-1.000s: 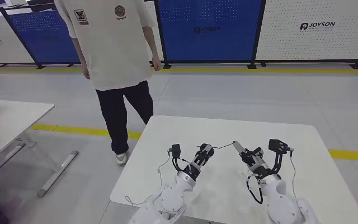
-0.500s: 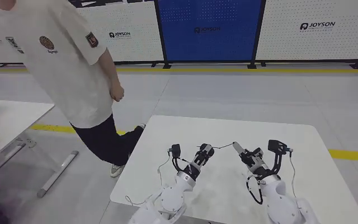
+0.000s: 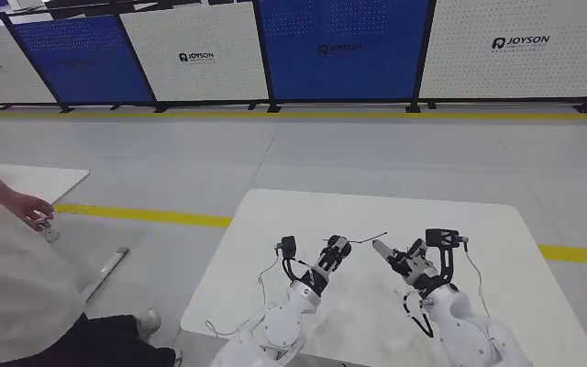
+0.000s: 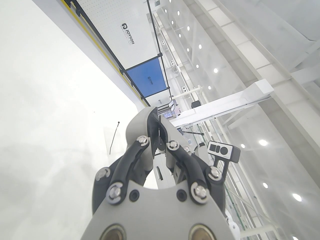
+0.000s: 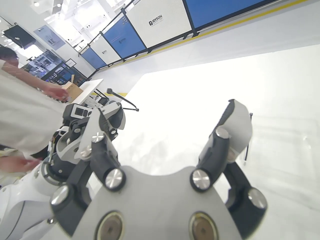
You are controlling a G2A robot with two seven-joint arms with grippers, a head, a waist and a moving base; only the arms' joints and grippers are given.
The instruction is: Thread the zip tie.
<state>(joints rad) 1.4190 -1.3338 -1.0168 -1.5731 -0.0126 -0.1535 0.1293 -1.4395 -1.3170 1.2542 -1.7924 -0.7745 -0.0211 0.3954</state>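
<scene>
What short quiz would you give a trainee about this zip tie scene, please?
1. True or false: the right gripper stands open with nothing between its fingers.
2. What is the left gripper shut on? A) a screwdriver B) a zip tie C) nothing
3. Fill in the blank: a second zip tie lies loose on the white ____.

Key: 1 true; 2 B; 3 table.
</scene>
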